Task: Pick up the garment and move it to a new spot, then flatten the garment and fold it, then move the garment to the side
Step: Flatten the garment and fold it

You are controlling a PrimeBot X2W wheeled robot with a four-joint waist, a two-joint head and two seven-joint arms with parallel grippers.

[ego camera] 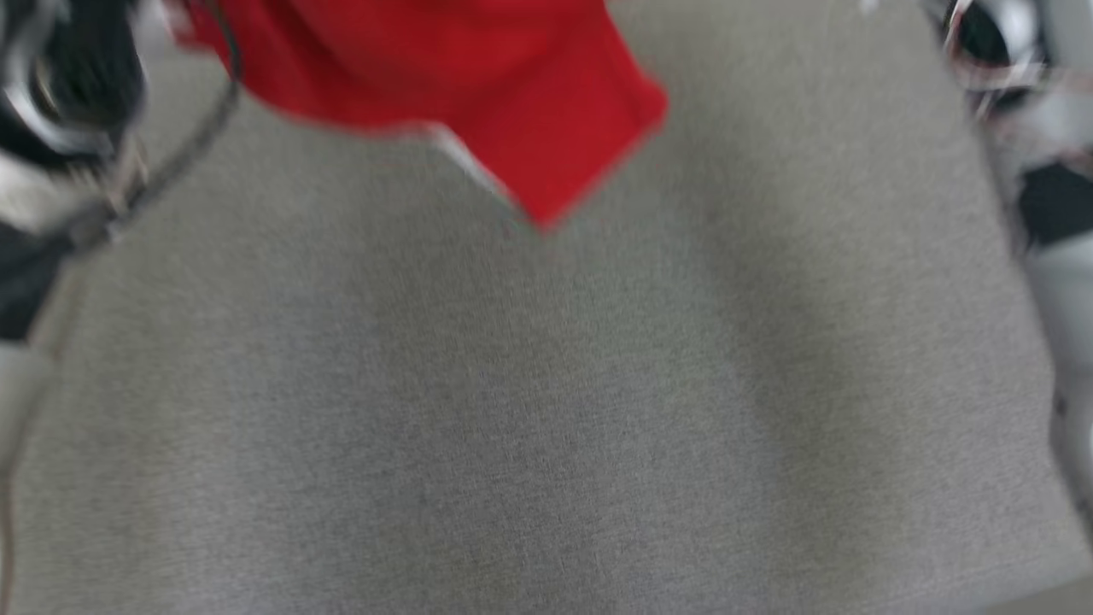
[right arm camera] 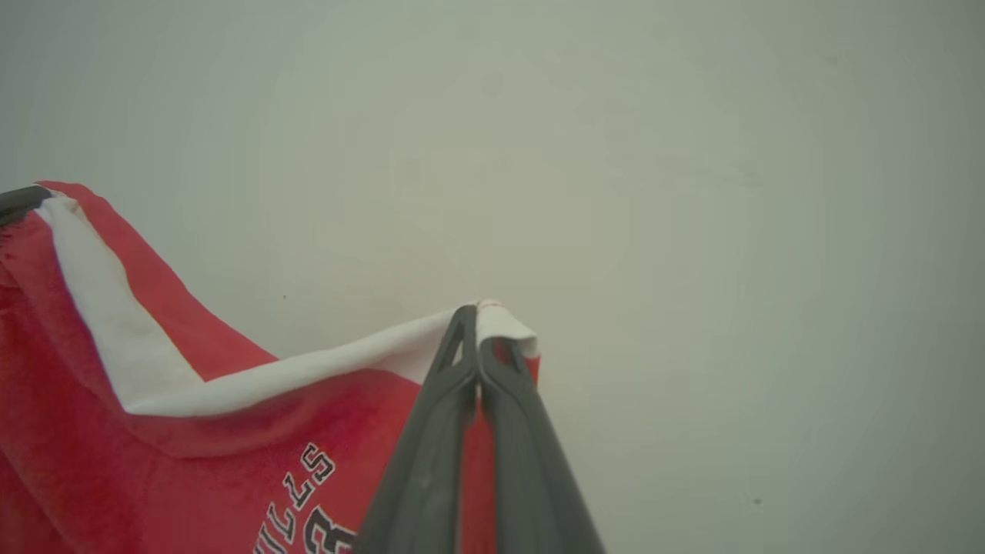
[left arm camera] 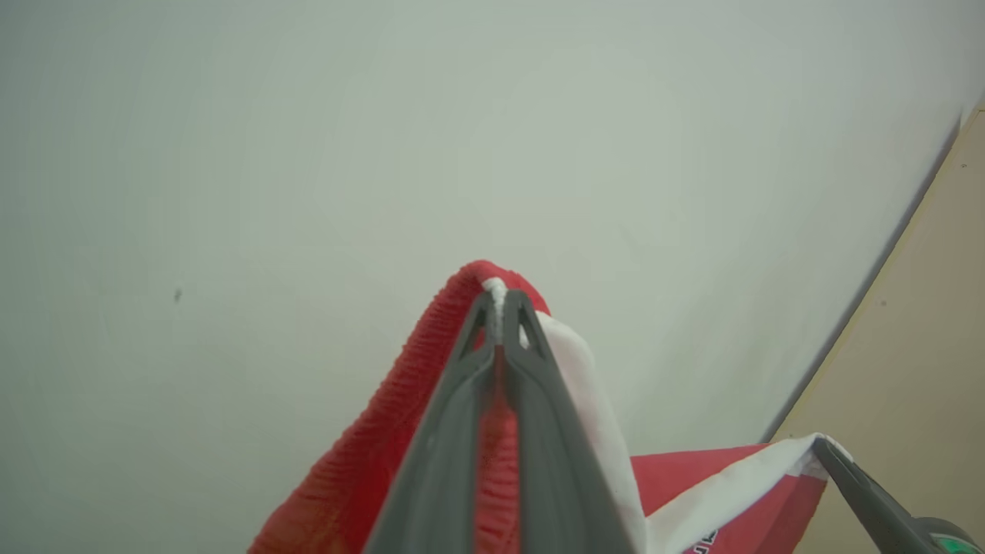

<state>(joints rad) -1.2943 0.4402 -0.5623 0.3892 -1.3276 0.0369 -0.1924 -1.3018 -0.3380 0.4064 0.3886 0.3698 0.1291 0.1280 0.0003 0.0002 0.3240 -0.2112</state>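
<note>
Red fabric garment (right arm camera: 192, 431), white-trimmed and black-lettered, hung between both hands over grey cloth desk (ego camera: 546, 427). Left hand (left arm camera: 500, 304) clamped closed on white band's end; right hand (right arm camera: 479, 327) clamped closed on white hem corner.

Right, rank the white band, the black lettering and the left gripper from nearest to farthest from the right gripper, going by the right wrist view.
1. White band: pinched in the right gripper itself, running off to its left.
2. Black lettering: on the red garment below the band, lower left.
3. Left gripper: at the view's far left edge, holding the band's other end.
</note>
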